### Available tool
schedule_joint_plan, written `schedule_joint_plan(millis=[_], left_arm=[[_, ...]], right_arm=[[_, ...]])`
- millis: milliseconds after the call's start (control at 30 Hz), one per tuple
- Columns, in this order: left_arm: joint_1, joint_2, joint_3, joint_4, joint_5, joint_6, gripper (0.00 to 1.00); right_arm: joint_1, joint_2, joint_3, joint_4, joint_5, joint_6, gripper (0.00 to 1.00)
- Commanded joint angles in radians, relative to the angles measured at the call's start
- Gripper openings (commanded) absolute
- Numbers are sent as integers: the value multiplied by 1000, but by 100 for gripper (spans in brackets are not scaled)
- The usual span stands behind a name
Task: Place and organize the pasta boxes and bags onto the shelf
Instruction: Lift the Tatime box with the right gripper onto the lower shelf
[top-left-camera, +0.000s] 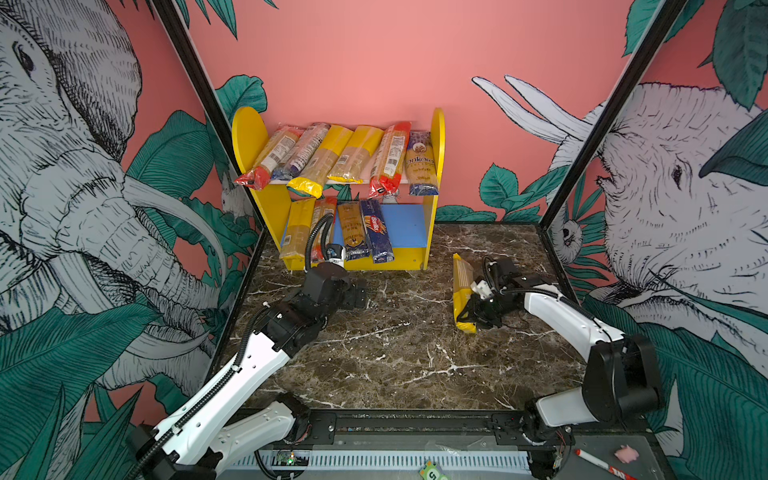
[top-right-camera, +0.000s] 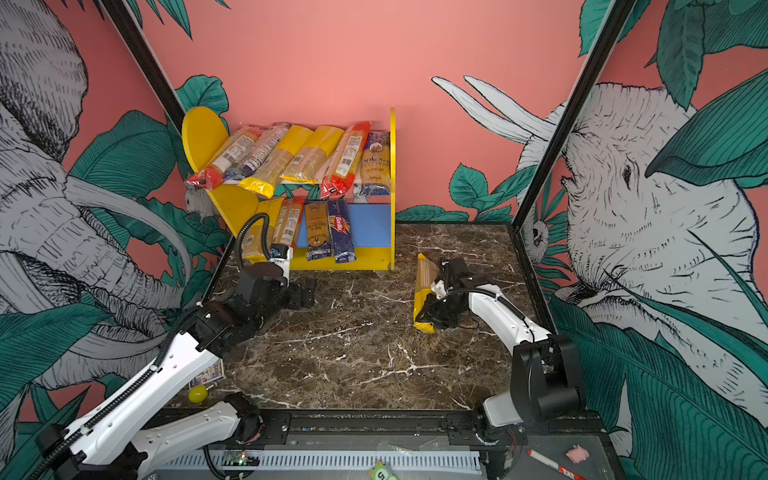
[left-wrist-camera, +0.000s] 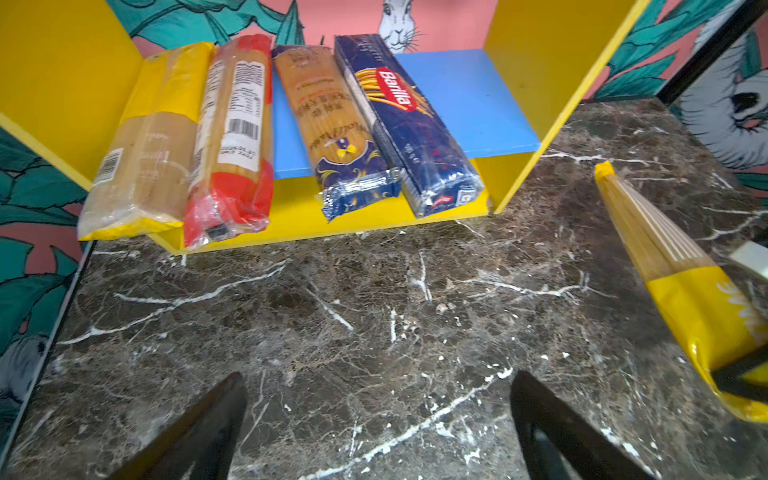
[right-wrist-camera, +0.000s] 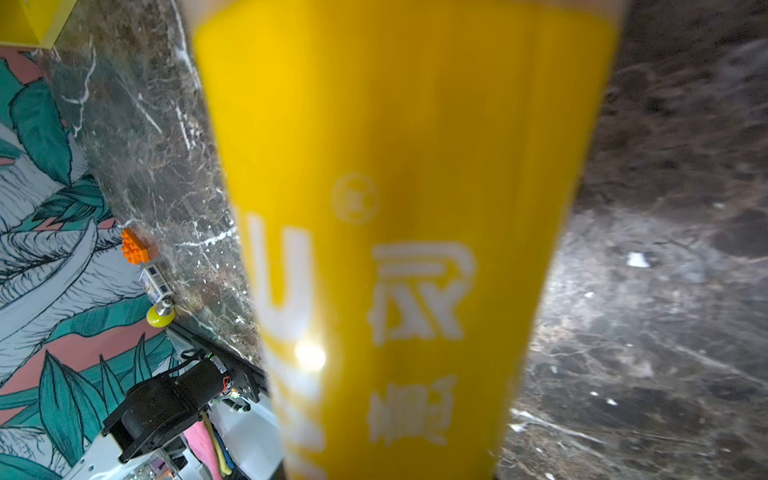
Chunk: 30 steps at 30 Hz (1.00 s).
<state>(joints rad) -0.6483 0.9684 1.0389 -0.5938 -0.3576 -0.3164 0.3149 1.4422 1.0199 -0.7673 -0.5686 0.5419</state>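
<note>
Gripping one bag (top-left-camera: 462, 276), shelf (top-left-camera: 249, 133) holding ten

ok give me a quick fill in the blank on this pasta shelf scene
1. The right gripper is shut on a ____-ended spaghetti pack.
2. The upper board of the shelf holds ____ packs.
3. The Barilla pack lies on the ____ lower board.
4. The left gripper is ____ and holds nothing.
Missing words: yellow, six, blue, open.
</note>
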Motion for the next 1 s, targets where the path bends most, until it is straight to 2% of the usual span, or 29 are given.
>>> schedule_joint_plan(millis=[0, 233, 567, 867, 967], left_arm=[[15, -22, 10, -49, 23, 53, 99], [83, -39, -13, -27, 62, 85, 99], [150, -114, -81, -26, 98, 92, 99], [168, -121, -82, -28, 87, 94, 99], [174, -125, -80, -30, 79, 94, 99]], right_arm=[[58, -63, 71, 72, 3, 18, 0], [178, -59, 140, 43, 34, 70, 0], [301, 16, 260, -17, 52, 74, 0], [319, 150, 528, -72, 35, 4, 0], [319, 262, 677, -134, 75, -74, 0]])
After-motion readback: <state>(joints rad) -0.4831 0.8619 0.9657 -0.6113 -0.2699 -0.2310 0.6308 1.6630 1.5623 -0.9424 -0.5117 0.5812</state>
